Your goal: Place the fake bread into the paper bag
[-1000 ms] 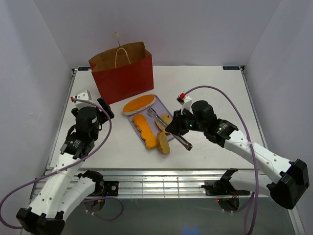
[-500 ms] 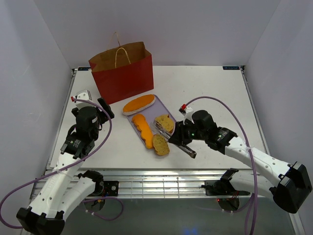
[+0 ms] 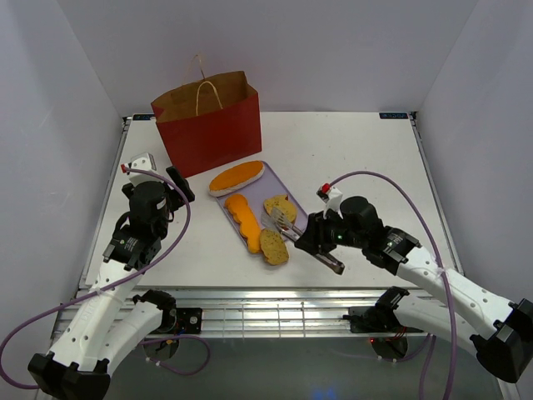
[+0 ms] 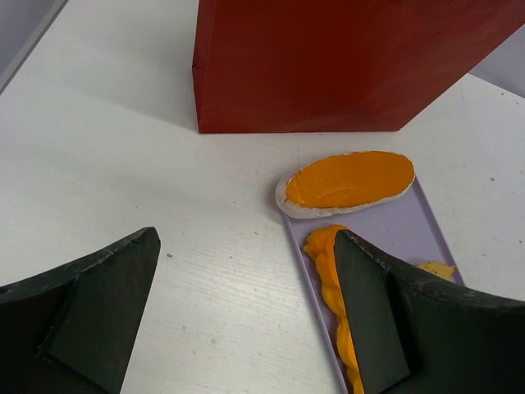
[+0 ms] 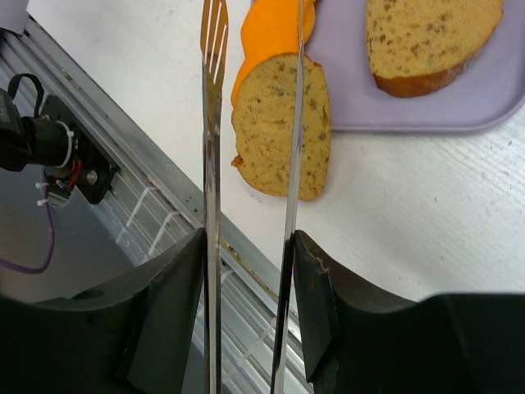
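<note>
The red paper bag [image 3: 208,125] stands upright at the back left, its mouth open. On the lavender tray [image 3: 265,188] lie a long orange loaf [image 3: 236,177], a twisted orange piece [image 3: 244,221] and a brown-crusted slice [image 3: 281,208]. Another slice [image 3: 273,247] lies at the tray's near end, half on the table. My right gripper [image 3: 315,242] holds metal tongs [image 5: 212,123]. The tongs' arms are spread, and one passes over that near slice [image 5: 267,123]. My left gripper [image 4: 246,304] hangs open over bare table left of the tray, with the bag [image 4: 344,66] and loaf [image 4: 349,180] ahead.
The table's near edge with its metal rail [image 5: 123,205] lies a little nearer me than the right gripper. White walls close in the table on three sides. The bag's thin loop handles [image 3: 204,87] stick up above its rim.
My right gripper has pulled back toward the near right edge with the tongs, and the tongs' arms have spread apart. The left arm has stayed still.
</note>
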Available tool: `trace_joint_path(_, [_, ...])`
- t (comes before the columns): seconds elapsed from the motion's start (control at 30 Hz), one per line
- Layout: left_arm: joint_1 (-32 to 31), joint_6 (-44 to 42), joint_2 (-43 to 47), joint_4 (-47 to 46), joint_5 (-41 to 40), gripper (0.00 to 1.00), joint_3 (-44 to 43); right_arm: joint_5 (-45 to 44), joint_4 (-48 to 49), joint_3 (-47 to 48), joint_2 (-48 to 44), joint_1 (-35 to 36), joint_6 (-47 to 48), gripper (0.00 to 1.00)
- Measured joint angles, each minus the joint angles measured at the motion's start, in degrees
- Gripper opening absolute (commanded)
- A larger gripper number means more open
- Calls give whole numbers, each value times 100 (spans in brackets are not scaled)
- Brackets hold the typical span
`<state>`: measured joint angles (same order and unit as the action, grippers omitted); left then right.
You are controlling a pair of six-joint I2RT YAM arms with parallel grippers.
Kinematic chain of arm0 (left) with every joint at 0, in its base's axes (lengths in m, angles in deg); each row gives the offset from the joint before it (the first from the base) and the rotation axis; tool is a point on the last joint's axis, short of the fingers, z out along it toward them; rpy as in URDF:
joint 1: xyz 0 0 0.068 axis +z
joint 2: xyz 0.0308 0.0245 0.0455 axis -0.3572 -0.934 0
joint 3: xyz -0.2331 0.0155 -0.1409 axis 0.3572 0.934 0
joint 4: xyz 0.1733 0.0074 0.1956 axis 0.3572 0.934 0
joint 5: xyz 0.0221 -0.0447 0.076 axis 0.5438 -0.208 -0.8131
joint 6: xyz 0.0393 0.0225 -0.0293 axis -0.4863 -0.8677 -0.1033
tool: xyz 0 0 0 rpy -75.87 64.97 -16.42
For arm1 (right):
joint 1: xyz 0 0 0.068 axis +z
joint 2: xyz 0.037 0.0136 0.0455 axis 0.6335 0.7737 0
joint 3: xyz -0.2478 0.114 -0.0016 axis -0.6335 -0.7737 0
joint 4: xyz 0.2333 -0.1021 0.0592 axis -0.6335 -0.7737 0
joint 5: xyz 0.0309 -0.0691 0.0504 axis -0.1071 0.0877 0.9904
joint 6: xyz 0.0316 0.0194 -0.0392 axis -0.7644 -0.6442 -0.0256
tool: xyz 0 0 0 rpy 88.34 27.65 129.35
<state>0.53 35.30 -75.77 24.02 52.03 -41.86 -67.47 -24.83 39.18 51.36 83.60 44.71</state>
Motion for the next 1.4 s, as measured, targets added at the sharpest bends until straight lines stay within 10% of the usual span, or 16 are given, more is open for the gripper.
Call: trace_joint_path(1.4, [0, 2, -28, 0, 101, 98, 0, 334, 229, -1329, -378, 0, -385, 49])
